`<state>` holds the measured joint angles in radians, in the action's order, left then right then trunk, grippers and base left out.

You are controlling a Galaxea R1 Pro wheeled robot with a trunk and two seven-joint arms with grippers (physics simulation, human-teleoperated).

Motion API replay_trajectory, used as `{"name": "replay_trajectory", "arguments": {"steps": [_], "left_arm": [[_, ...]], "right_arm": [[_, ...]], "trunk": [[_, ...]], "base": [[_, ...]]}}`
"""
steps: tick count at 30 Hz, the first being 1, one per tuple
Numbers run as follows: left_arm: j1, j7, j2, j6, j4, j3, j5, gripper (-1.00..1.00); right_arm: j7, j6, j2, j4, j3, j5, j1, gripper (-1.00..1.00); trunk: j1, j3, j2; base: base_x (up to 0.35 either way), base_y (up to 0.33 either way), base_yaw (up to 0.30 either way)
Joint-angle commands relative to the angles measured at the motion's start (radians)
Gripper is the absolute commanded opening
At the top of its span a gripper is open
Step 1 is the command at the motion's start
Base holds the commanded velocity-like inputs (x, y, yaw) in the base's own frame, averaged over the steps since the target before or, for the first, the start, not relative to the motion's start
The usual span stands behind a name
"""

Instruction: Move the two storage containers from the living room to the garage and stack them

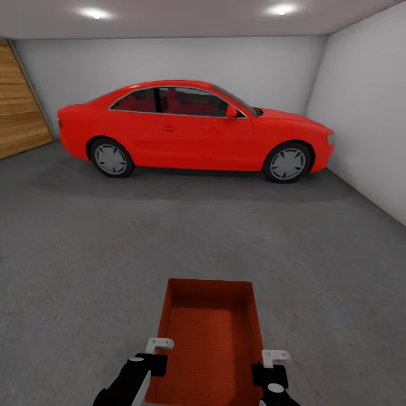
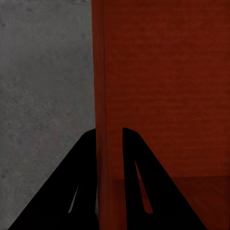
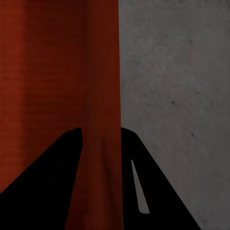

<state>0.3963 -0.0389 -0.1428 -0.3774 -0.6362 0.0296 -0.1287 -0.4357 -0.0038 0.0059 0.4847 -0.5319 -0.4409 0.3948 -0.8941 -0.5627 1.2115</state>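
Observation:
One orange-red storage container (image 1: 210, 330), open and empty, is low in the head view just in front of me, over the garage's dark grey concrete floor (image 1: 79, 259). My left gripper (image 1: 158, 345) straddles its left wall, and in the left wrist view the left gripper (image 2: 109, 132) has that container wall (image 2: 101, 72) between its black fingers. My right gripper (image 1: 274, 356) is on the right wall, and in the right wrist view the right gripper (image 3: 100, 130) is shut on the container wall (image 3: 103, 72). I cannot tell whether the container rests on the floor or hangs just above it.
A red car (image 1: 192, 127) is parked side-on across the back of the garage. A wood-plank door (image 1: 17, 107) stands at the far left and a pale grey wall (image 1: 369, 118) runs along the right. Open concrete lies between the container and the car.

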Motion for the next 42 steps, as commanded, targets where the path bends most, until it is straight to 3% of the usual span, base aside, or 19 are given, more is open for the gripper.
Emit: {"name": "replay_trajectory", "arguments": {"steps": [1,35,42], "left_arm": [[-0.001,-0.006,0.0,-0.005,0.03,-0.01,-0.016,-1.0],[-0.001,-0.006,0.0,-0.004,0.029,-0.009,-0.016,-1.0],[-0.001,-0.006,0.0,-0.003,0.027,-0.008,-0.016,-1.0]], "right_arm": [[-0.006,0.0,-0.001,0.009,-0.003,-0.001,0.003,-1.0],[-0.006,0.0,-0.001,0.008,-0.003,-0.002,0.003,-1.0],[-0.006,0.0,-0.001,0.008,-0.003,-0.002,0.003,-1.0]], "trunk": [[-0.001,-0.001,0.001],[-0.001,-0.001,0.001],[-0.001,-0.001,0.001]], "base": [[0.322,0.0,0.0],[0.321,0.0,0.0],[0.057,0.0,0.0]]}}
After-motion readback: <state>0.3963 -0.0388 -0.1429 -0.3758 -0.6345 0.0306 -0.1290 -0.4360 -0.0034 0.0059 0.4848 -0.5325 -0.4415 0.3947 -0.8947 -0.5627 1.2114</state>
